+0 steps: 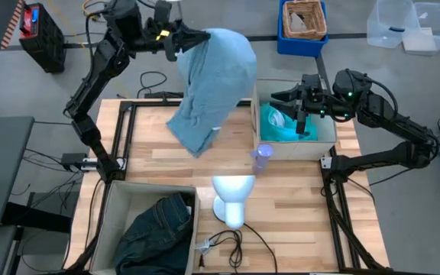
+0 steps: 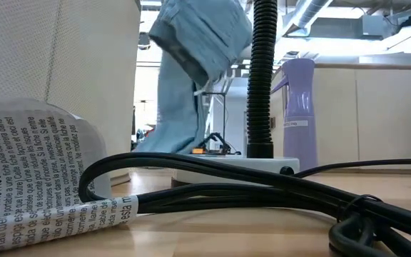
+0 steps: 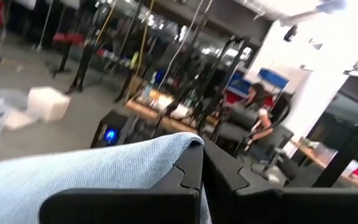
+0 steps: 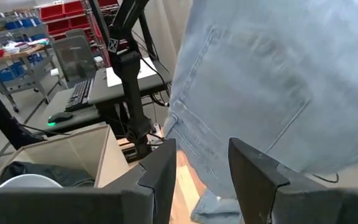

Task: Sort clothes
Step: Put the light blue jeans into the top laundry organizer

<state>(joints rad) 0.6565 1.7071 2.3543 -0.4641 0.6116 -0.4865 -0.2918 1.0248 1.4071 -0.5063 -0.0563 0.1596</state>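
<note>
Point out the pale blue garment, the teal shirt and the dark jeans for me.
pale blue garment (image 1: 208,92), high view, middle of the hanging cloth.
teal shirt (image 1: 281,126), high view, folds inside the right bin.
dark jeans (image 1: 159,229), high view, heap inside the near-left bin.

Your left arm is reaching high over the far left corner of the bench, elbow bent, wrist turned toward the middle. Its tool (image 1: 176,37) is pinching the pale blue garment (image 1: 208,84) at the top edge — fingers (image 3: 191,177) pressed tight together on the cloth. Your right arm is folding in from the right side, forearm level, and its tool (image 1: 290,103) is hovering with fingers (image 4: 253,171) parted — gripping nothing.
</note>
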